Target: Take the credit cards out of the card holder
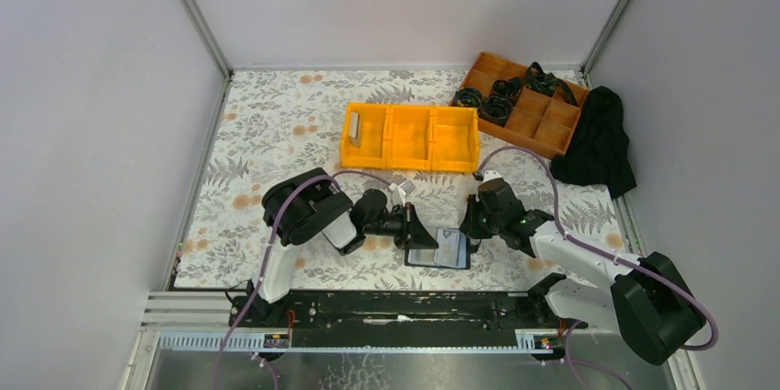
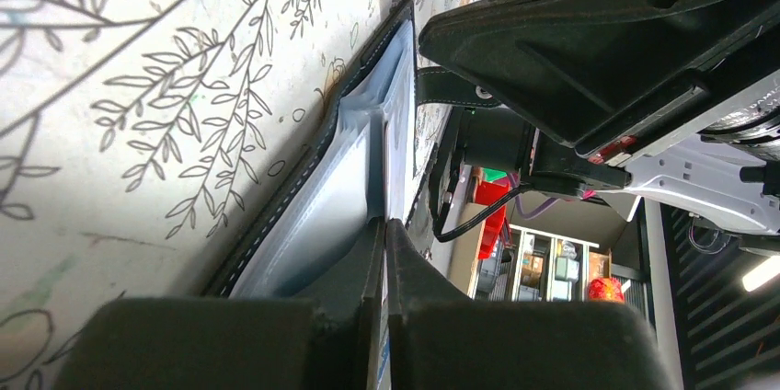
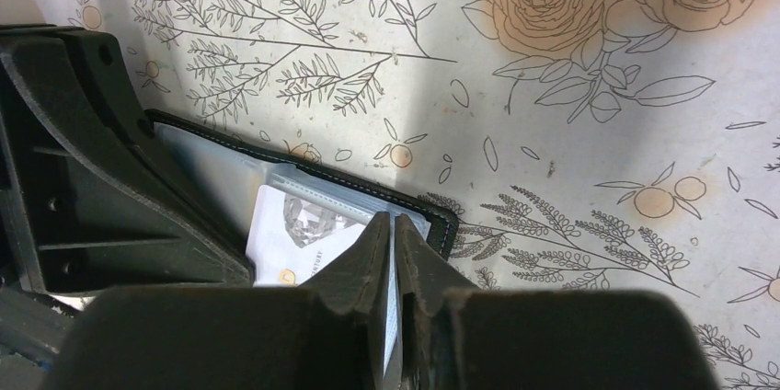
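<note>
Between the two sets of jaws, at the near side of the flowered table (image 1: 276, 123), the card holder (image 1: 441, 252) lies open and flat, its black cover down and its clear sleeves (image 2: 317, 215) facing up. From one side the left gripper (image 2: 384, 224) comes in almost level with the table. Its jaws are clenched tight on the edge of a sleeve, and a thin bluish strip shows in the slit between the fingers (image 2: 432, 316). From the opposite side the right gripper (image 3: 390, 218) meets the holder's other edge. Its jaws stand a hair apart with a thin pale sheet in the slit, and I cannot tell whether they pinch it or have let go. Just beside the right jaws, toward the left gripper, a white credit card (image 3: 294, 229) with a printed emblem sits inside a sleeve, partly hidden behind the left gripper's black finger. Well beyond both jaws stands a yellow bin (image 1: 409, 165), with a grey card (image 1: 354, 131) on edge in its end compartment on the left arm's side. Farther off, beyond the right jaws, are a brown tray (image 1: 552, 137) holding black coils (image 1: 497, 105) and a black cloth (image 1: 598, 142).
</note>
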Robot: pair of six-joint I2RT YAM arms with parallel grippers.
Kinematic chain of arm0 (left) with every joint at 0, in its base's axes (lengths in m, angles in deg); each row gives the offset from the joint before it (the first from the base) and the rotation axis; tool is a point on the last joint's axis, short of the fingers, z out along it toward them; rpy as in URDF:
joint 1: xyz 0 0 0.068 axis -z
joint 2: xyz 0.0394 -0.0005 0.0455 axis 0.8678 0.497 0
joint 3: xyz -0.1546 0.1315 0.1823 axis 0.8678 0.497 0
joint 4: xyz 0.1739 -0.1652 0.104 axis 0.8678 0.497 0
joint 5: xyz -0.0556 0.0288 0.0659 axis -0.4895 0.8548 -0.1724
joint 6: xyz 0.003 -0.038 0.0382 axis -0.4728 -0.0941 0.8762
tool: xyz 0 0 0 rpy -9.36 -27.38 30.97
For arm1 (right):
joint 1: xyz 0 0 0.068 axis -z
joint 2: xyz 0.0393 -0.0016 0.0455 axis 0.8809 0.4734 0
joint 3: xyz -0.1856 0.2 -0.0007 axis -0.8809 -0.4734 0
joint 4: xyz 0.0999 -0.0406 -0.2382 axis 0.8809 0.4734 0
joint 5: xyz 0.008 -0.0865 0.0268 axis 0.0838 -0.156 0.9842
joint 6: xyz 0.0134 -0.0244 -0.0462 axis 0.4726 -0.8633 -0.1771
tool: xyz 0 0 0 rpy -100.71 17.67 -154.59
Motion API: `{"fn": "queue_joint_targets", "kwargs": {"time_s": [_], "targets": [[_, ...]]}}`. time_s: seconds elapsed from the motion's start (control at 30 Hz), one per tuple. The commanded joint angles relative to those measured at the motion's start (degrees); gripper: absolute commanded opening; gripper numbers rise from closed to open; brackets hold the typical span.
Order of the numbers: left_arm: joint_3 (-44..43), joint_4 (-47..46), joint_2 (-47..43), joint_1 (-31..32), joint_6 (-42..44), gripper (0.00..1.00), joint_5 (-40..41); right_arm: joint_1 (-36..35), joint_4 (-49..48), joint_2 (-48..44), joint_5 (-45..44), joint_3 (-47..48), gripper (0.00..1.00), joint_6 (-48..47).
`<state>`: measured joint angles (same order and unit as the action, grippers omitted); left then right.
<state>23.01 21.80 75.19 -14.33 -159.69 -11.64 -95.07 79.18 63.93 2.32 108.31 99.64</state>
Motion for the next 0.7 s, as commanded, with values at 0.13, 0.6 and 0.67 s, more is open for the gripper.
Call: {"fn": "queue_joint_targets", "kwargs": {"time_s": [0.13,0.6,0.67], "targets": [[0.1,0.4,0.0,-0.6,1.1,0.00,0.1,-0.1,2.5,-2.8,-2.3,0.4,0.15,0.9],[-5.0,3.8,2.5,-2.1,2.7,0.00,2.7,-0.1,3.1,-1.5,0.4,0.6,0.44,-0.2],[-5.6,4.8,2.3,-2.3,3.2,0.00,3.0,-0.1,2.6,-0.6,0.8,0.5,0.43,-0.3]]}}
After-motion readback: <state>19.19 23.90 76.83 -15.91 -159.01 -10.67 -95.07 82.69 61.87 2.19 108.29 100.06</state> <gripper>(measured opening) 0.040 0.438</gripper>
